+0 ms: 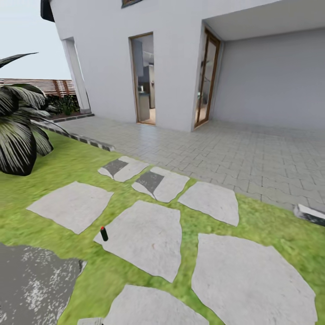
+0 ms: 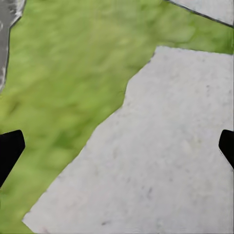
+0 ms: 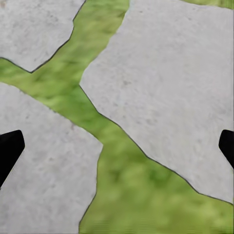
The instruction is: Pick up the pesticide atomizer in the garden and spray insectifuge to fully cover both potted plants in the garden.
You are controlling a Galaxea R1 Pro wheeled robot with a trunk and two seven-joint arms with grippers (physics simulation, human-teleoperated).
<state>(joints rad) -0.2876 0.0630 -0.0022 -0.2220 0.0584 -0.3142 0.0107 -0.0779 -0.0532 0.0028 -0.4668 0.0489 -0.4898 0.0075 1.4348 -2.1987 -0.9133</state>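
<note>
In the head view the garden lawn (image 1: pixel 113 271) lies below me with grey stepping stones (image 1: pixel 144 237). A tiny dark bottle with a red top (image 1: pixel 104 233) stands upright at the left edge of one stone; it is too small to tell whether it is the pesticide atomizer. One of the potted plants is in view at the left. My left gripper (image 2: pixel 117 151) hangs open over grass and a stone, with only its dark fingertips (image 2: pixel 9 151) showing. Over stones split by a grass strip, my right gripper (image 3: pixel 117 151) is also open, with nothing between its fingertips (image 3: pixel 227 146).
A big spiky striped agave (image 1: pixel 18 135) stands at the left. Part of a dark grey stone slab lies at the lower left. Beyond the lawn are a paved terrace (image 1: pixel 225 149), the white house with open doors (image 1: pixel 144 79), and a brown fence (image 1: pixel 40 85).
</note>
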